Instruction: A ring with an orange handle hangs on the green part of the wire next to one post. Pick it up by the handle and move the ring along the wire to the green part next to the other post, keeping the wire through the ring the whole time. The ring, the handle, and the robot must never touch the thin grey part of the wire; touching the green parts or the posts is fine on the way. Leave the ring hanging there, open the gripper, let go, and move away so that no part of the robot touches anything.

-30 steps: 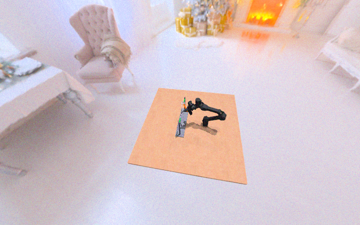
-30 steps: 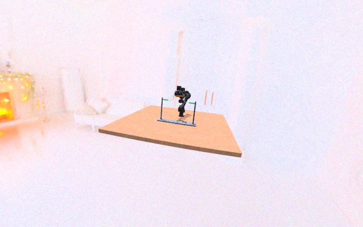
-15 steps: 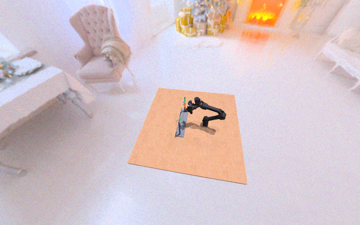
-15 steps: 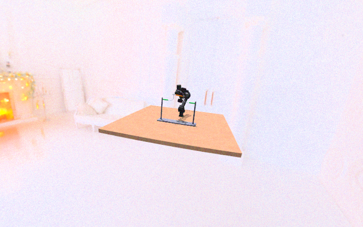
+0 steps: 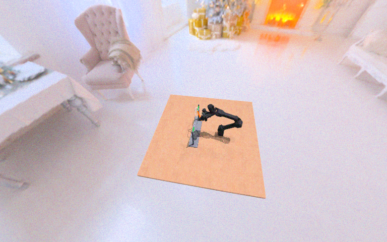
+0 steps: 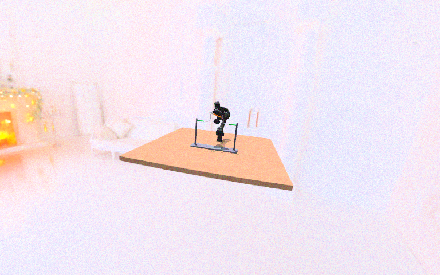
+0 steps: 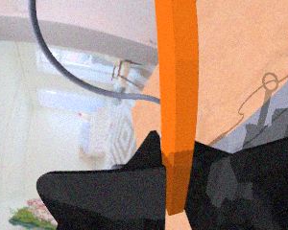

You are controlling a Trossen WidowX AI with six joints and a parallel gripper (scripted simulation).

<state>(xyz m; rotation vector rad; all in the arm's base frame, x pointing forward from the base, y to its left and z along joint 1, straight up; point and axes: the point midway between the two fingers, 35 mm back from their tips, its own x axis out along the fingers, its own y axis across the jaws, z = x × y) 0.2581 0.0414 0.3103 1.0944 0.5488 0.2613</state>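
My gripper (image 5: 200, 118) (image 7: 158, 136) is shut on the orange handle (image 5: 199, 114) (image 6: 217, 115) (image 7: 178, 72), near its lower end in the wrist view. The small pale ring shows at the handle's far end in the top view; it is out of the wrist view. The frames are too coarse to tell how the wire sits in it. The thin grey wire (image 7: 62, 72) curves left of the handle and passes behind it. In the exterior view, the handle is tilted between the left green part (image 6: 200, 120) and right green part (image 6: 232, 124), clear of both.
Two dark posts, left (image 6: 196, 133) and right (image 6: 235, 137), stand on a narrow grey base (image 5: 193, 144) on the wooden board (image 5: 165, 162) (image 6: 178, 160). The arm (image 5: 228, 116) reaches in from the side. Shadows of ring, handle and wire fall across the board and base in the wrist view.
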